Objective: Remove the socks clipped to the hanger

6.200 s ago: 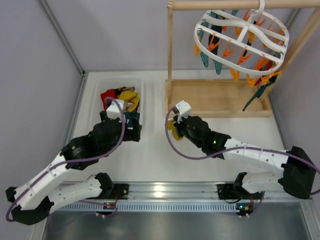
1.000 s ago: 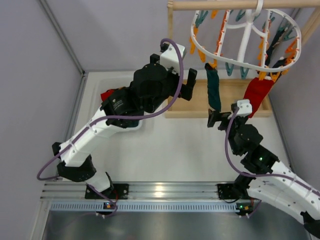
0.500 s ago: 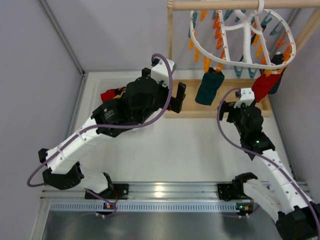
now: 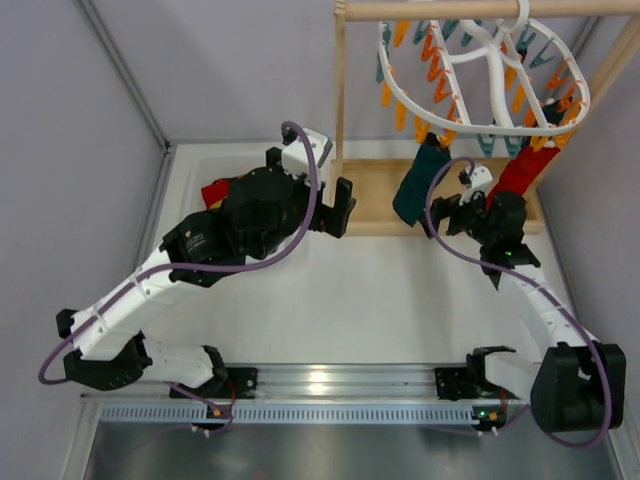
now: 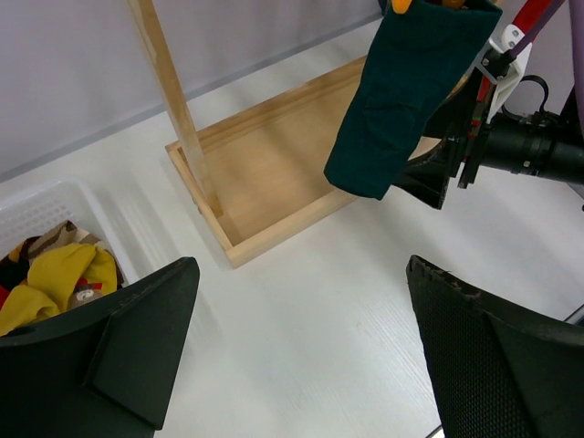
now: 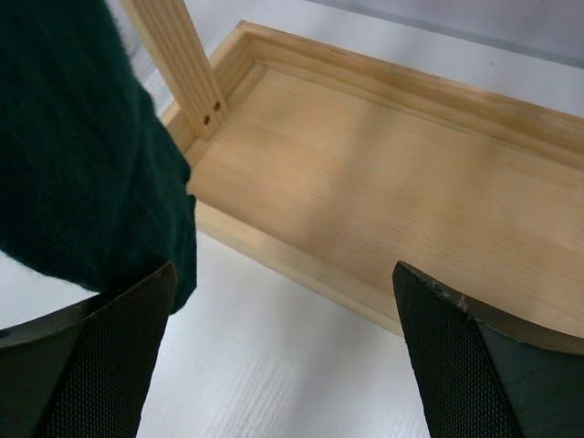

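Where the dark teal sock [image 4: 418, 185] is clipped under the white hanger [image 4: 405, 95] at the far right, a red sock [image 4: 520, 172] is hung rightward; the right fingers [image 6: 100, 365] are spread, released, just beside the teal one, and the left fingers [image 5: 128, 338] are spread empty over the desk [image 4: 380, 310].

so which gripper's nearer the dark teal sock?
Right. The right gripper sits just beside the dark teal sock, on its right; the left gripper is farther off, to its left.

No text, label, brand, number or sign could be read on anything in any view.
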`<move>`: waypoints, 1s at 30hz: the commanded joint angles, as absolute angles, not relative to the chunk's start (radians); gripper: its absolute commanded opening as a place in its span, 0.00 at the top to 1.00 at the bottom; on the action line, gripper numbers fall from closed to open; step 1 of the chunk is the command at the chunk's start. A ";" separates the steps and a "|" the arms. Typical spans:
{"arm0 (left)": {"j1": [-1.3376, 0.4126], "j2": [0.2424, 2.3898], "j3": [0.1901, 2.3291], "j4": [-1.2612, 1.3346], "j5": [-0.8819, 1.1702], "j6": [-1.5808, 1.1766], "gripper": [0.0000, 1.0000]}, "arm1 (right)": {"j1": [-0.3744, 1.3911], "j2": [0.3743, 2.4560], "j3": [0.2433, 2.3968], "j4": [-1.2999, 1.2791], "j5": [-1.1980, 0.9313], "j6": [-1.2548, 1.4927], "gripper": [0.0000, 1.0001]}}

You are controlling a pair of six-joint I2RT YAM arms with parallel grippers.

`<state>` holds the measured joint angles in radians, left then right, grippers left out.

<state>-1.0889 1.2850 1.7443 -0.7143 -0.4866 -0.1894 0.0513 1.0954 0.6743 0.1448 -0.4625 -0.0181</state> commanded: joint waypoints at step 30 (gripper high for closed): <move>-1.088 1.244 1.655 -0.678 -0.488 -0.198 0.01 | 0.044 0.858 0.643 0.195 -0.609 0.113 0.05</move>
<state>-1.0889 1.2736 1.6650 -0.7128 -0.4870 -0.1894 0.0498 0.8921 0.6411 0.1776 -0.5793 0.0856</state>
